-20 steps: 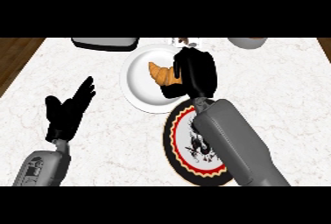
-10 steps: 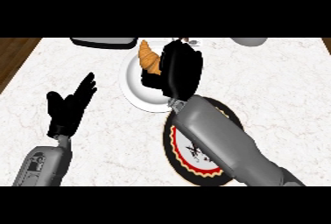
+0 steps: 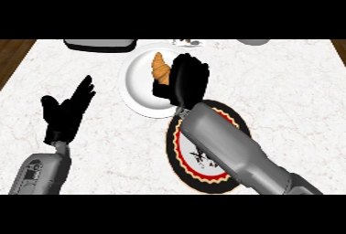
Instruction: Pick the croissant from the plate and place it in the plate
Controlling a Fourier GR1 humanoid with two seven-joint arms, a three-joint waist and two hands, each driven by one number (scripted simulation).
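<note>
A golden croissant (image 3: pixel 161 66) stands on end above the white plate (image 3: pixel 138 91) at the counter's far middle. My right hand (image 3: pixel 184 81) is shut on its lower end, its fingers curled beside it on the right. A second plate (image 3: pixel 189 161), cream with a red and black patterned rim, lies nearer on the counter. My right forearm hides most of it. At the left my left hand (image 3: pixel 66 112) rests open with its fingers up, holding nothing.
A dark grey dish (image 3: pixel 101 44) sits at the far left edge and a pale grey one (image 3: pixel 253 42) at the far right. A small dark item (image 3: pixel 189 42) lies between them. Brown wood (image 3: pixel 13 55) borders the marble counter's left side.
The croissant lay on the white plate a second ago. My right hand closed on it and lifted it, then drew slightly back toward me. The left hand stayed put.
</note>
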